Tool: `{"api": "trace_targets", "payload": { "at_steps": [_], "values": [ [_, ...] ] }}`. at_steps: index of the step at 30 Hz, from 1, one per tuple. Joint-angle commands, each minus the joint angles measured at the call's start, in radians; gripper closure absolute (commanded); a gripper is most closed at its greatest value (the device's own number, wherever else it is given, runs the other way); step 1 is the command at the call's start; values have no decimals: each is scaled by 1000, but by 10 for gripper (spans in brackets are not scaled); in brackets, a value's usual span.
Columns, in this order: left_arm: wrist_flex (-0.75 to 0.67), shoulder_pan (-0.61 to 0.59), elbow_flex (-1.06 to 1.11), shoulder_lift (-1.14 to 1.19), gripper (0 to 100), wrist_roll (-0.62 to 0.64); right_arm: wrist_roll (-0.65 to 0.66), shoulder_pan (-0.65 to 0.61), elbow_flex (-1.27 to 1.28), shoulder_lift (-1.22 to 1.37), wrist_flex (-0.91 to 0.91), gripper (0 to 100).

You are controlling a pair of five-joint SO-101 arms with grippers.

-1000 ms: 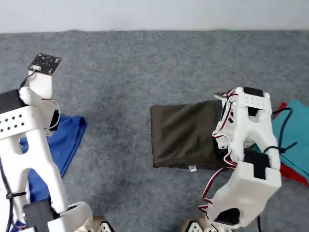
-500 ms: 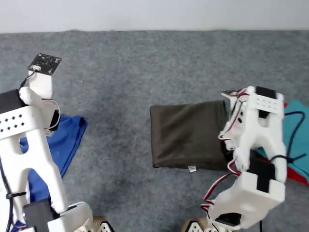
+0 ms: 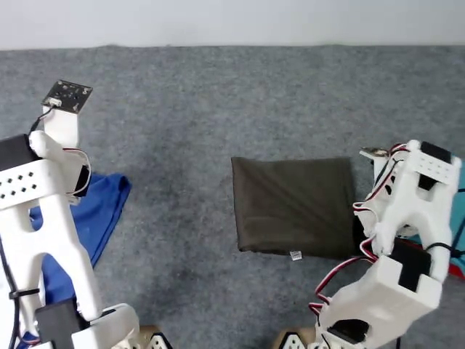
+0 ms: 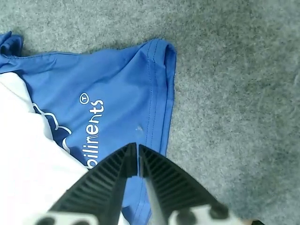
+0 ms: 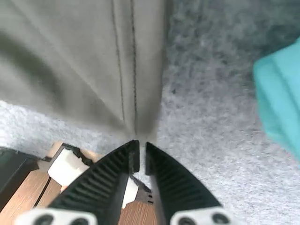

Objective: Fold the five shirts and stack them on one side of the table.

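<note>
A folded olive shirt [image 3: 294, 203] lies flat on the grey carpet right of centre. The right arm [image 3: 407, 203] stands over its right edge. In the right wrist view my right gripper [image 5: 139, 141] is shut on the stitched hem of the olive shirt [image 5: 70, 61]. A blue shirt [image 3: 102, 207] lies crumpled at the left, partly under the left arm [image 3: 43, 189]. My left gripper [image 4: 138, 149] hangs shut just above the blue shirt [image 4: 117, 93], gripping nothing. White fabric [image 4: 23, 164] lies against the blue shirt.
A teal shirt [image 5: 281, 93] lies just beyond the olive shirt's right edge, with a red one [image 3: 456, 270] at the table's right border. The table's wooden front edge [image 5: 18, 201] is close to the right gripper. Bare carpet spreads across the middle and back.
The right arm has moved to the right, dragging the olive shirt along with it; the shirt now lies flatter and squarer. The left arm has stayed still.
</note>
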Motion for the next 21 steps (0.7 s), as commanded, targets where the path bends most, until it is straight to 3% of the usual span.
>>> {"api": "trace_targets", "payload": {
  "at_steps": [1, 9, 16, 18, 21],
  "values": [
    [-11, -6, -5, -48, 985, -6, 5, -62, -14, -15, 48, 872],
    [-11, -9, -5, -48, 985, -8, -112, -255, -92, -168, 18, 879],
    [-11, -9, -5, -48, 985, -8, -235, -288, -158, -119, -107, 951],
    [-11, -9, -5, -48, 985, -8, -242, -292, -160, -87, -114, 933],
    [-11, -9, -5, -48, 985, -8, -245, -312, -157, -30, -134, 827]
  ]
}}
